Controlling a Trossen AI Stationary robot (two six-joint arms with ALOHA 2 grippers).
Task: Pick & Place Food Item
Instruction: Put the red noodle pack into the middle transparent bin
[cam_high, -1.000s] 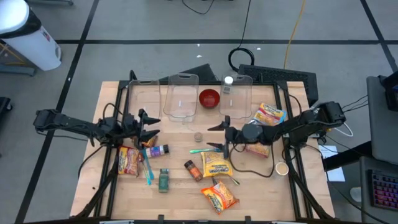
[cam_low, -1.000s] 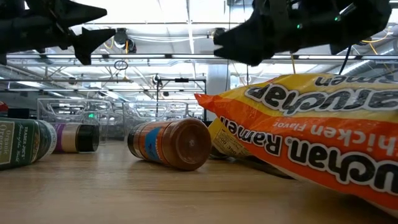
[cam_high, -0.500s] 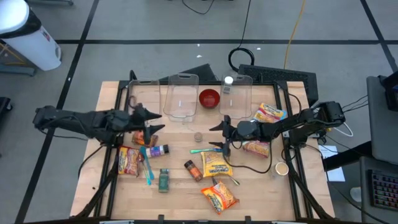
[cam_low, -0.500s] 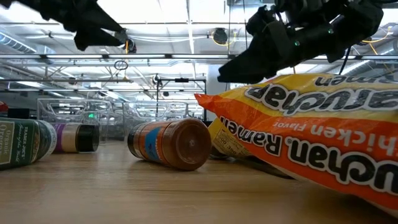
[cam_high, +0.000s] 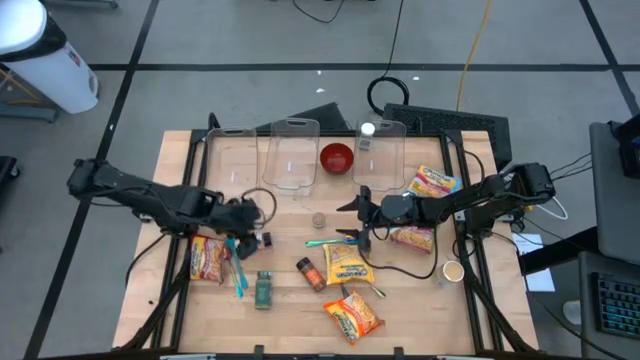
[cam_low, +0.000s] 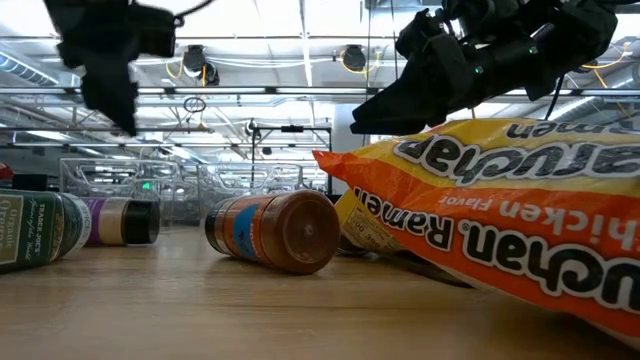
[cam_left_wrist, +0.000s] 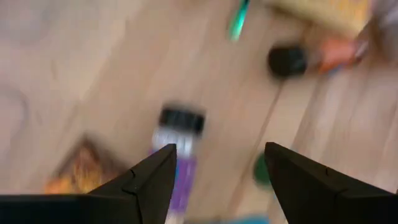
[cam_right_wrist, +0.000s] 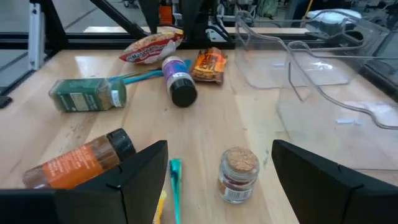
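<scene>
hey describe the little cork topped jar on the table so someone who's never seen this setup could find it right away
Start at the red bowl at the table's far edge, between clear plastic containers. Just toward the table's middle from it stands the small cork-topped jar, by the right claw. It stands upright; the other spice bottles nearby lie on their sides.
</scene>
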